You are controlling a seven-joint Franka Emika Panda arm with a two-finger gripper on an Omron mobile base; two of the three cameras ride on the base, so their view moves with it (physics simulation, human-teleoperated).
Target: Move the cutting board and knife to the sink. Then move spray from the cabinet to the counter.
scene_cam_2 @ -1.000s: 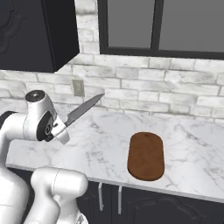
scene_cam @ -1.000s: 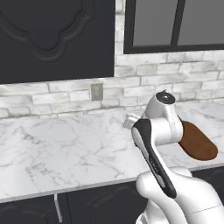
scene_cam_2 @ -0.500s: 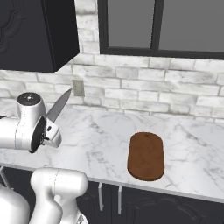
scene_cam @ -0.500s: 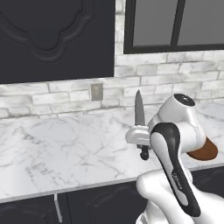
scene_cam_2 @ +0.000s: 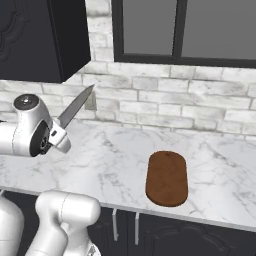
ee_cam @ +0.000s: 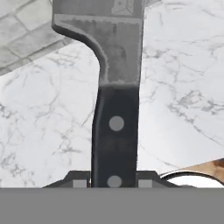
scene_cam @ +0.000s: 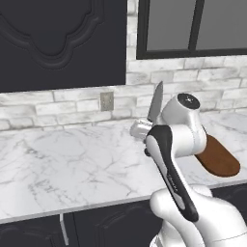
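Marble table (scene_cam_2: 115, 165) below me, my jaws clamped on the knife (ee_cam: 116, 87) handle, blade raised over the table, cutting board (scene_cam_2: 167, 178) lying flat well apart.

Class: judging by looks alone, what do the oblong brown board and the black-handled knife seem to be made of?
Oblong brown board: probably wood, matte, reddish-brown with faint grain. Black-handled knife: blade looks like dull grey steel; the handle is smooth black with two pale rivets, plastic or stained wood, which is unclear.
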